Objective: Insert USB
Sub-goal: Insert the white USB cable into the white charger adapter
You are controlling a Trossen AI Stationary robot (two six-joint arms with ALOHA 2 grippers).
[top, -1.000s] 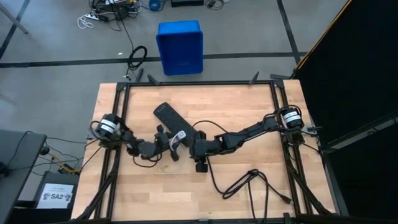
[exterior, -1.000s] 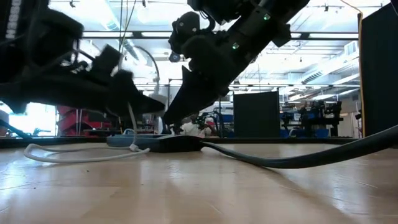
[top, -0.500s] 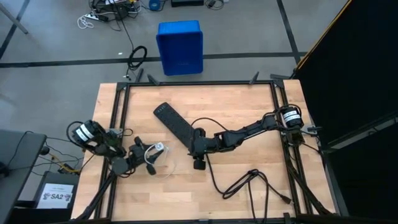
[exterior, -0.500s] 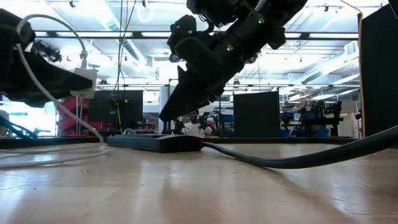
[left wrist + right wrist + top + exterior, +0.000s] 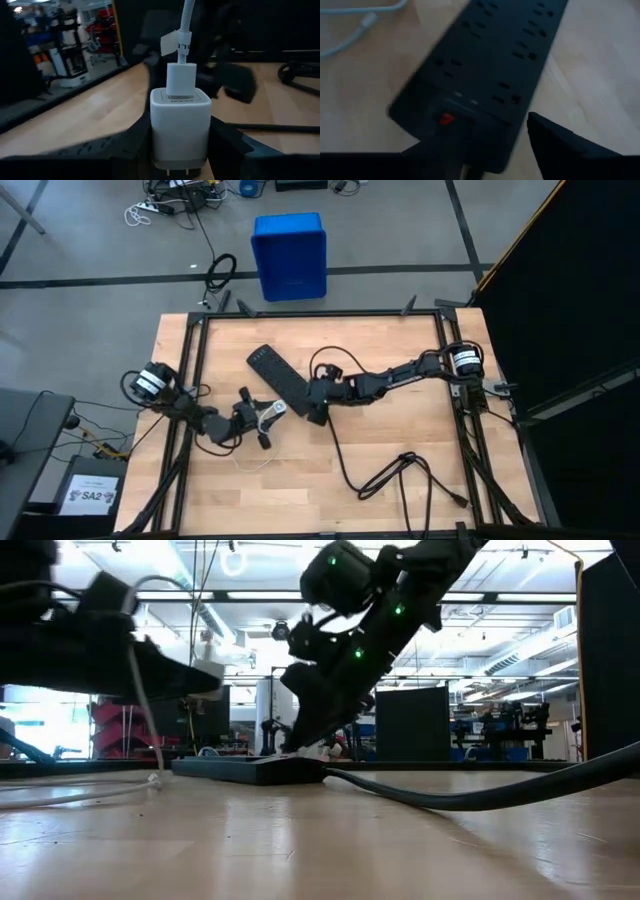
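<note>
Swinging back rightward toward the power strip [image 5: 288, 383], the left gripper [image 5: 262, 414] is pinching the light, rigid charger block [image 5: 181, 126]; its cable [image 5: 186, 22] is trailing limp, right gripper [image 5: 318, 395] spread.

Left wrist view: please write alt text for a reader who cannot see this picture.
A white charger block stands upright, held between the left gripper's dark fingers, with a white USB plug seated in its top and the white cable rising from it. Behind lie the wooden table and blurred dark shapes.
</note>
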